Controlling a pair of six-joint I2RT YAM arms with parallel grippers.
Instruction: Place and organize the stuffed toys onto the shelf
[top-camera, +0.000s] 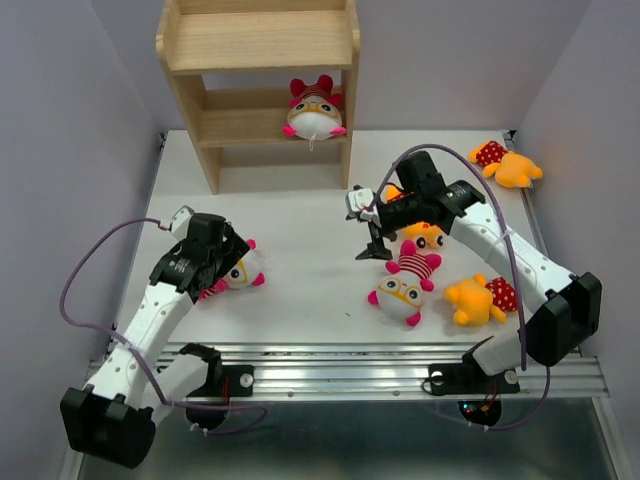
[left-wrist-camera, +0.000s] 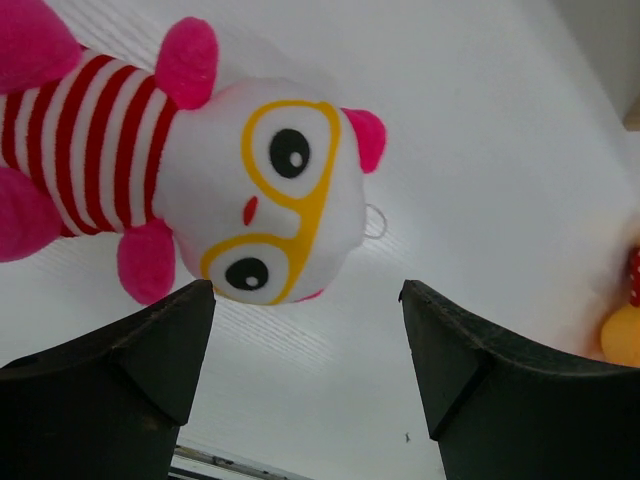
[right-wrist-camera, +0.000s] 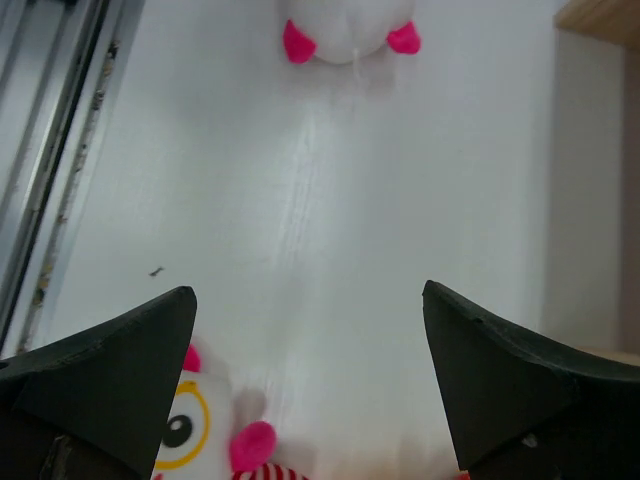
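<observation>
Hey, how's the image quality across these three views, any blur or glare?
Top view: even light, sharp, soft shadows under the toys, mild glare on the metal rail. Left wrist view: the striped toy is crisp, the table washes out. Right wrist view: soft focus, the toy at the top edge blurred.

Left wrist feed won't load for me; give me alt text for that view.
A white-faced plush toy with yellow glasses, a red-white striped body and pink limbs lies on the white table just beyond the open left gripper. Part of an orange-yellow toy shows at the right edge.
</observation>
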